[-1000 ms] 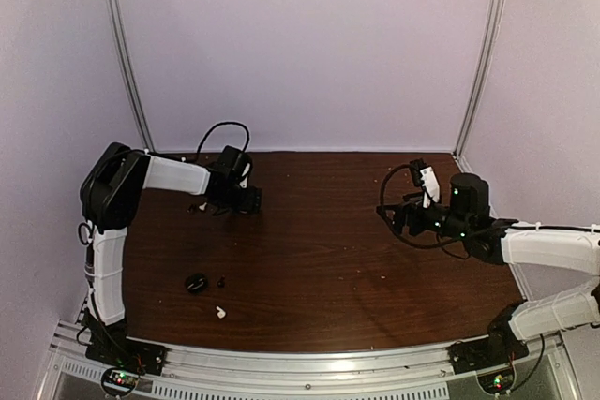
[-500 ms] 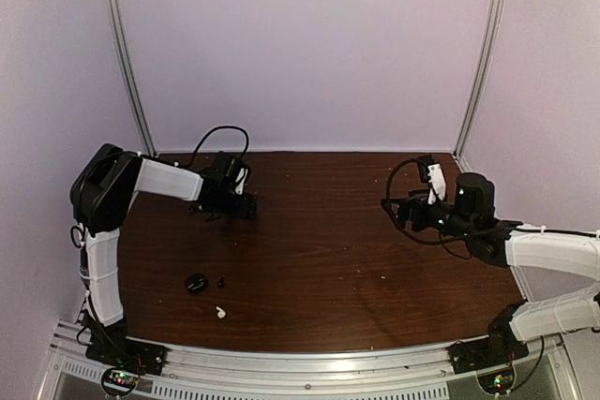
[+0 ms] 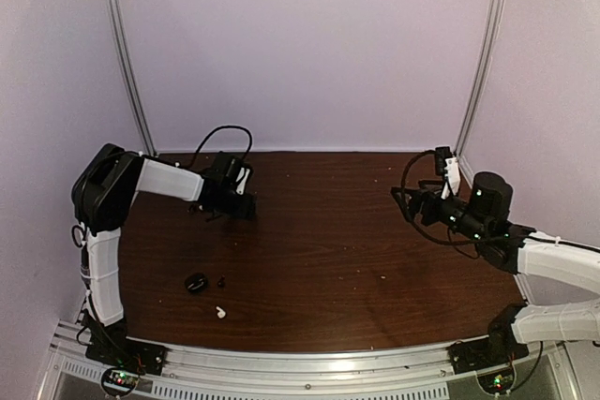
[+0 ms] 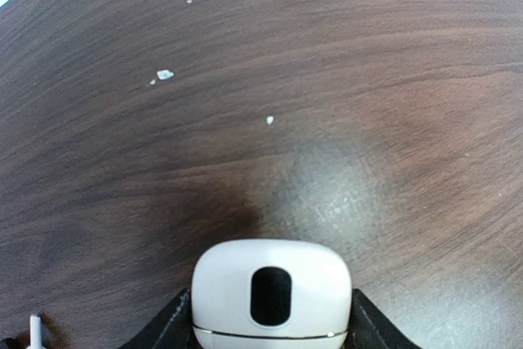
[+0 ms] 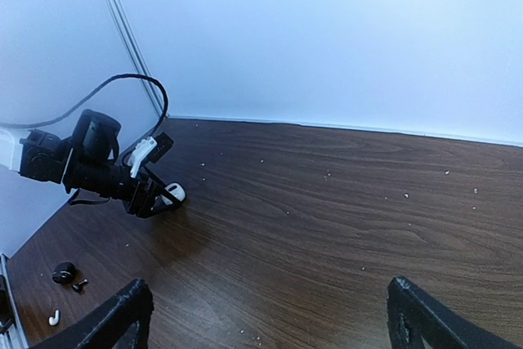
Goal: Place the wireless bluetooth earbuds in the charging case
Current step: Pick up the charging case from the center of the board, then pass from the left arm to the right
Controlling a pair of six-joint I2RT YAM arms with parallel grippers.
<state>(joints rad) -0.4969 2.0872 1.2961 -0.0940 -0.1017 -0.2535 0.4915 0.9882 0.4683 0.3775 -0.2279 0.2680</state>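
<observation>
Charging case (image 4: 271, 292), long axis crosswise between left fingers (image 4: 170, 331), grip unclear; right fingers (image 5: 121, 315) apart.

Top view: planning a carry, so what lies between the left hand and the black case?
Nothing but bare tabletop between the left hand and the black case, shown in the top and right wrist views.

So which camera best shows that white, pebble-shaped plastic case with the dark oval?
The left wrist view: the white pebble-shaped plastic case sits close and unobstructed at the bottom of the frame. The right wrist view shows it only as a far white speck; in the top view the left gripper hides it.
</observation>
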